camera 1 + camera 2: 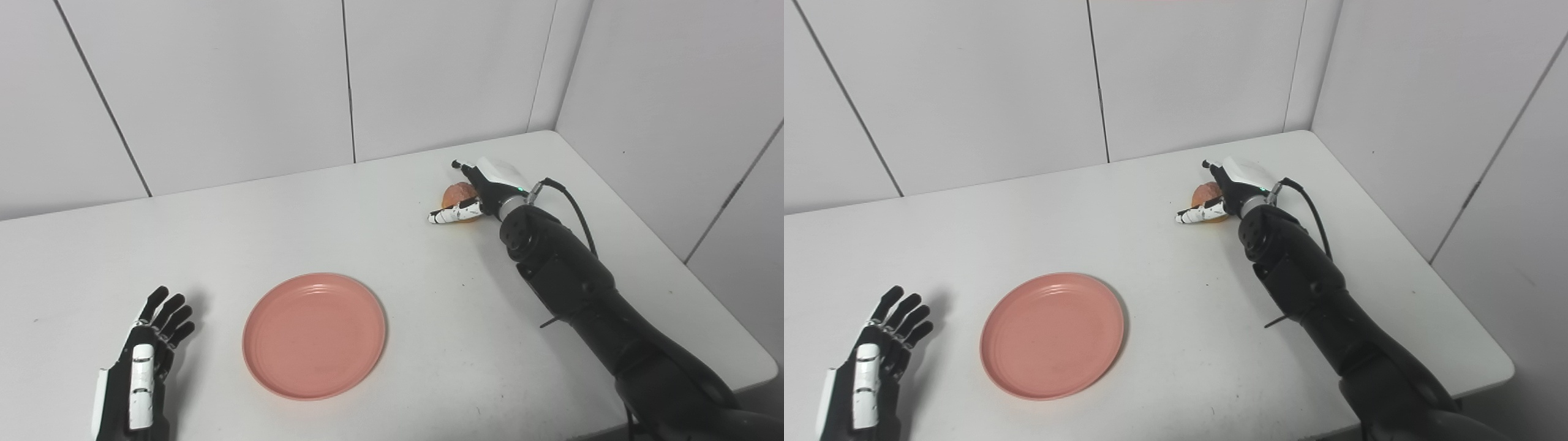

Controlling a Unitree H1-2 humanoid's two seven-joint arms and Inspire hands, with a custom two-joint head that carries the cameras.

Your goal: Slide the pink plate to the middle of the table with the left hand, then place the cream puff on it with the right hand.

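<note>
While the pink plate (314, 335) lies bare near the table's (380, 202) front, the right hand (481, 193) reaches to the far side — its fingers cupped about the cream puff (456, 195), though a firm grip cannot be told. Left of the plate, the left hand (144, 367) rests empty — fingers spread.

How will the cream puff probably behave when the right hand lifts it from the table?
The cream puff looks small, rounded and baked, so it is probably light and easy to crush. The right hand is around it, fingers apart; a gentle hold seems wise. Its round shape might let it roll if released carelessly.
</note>
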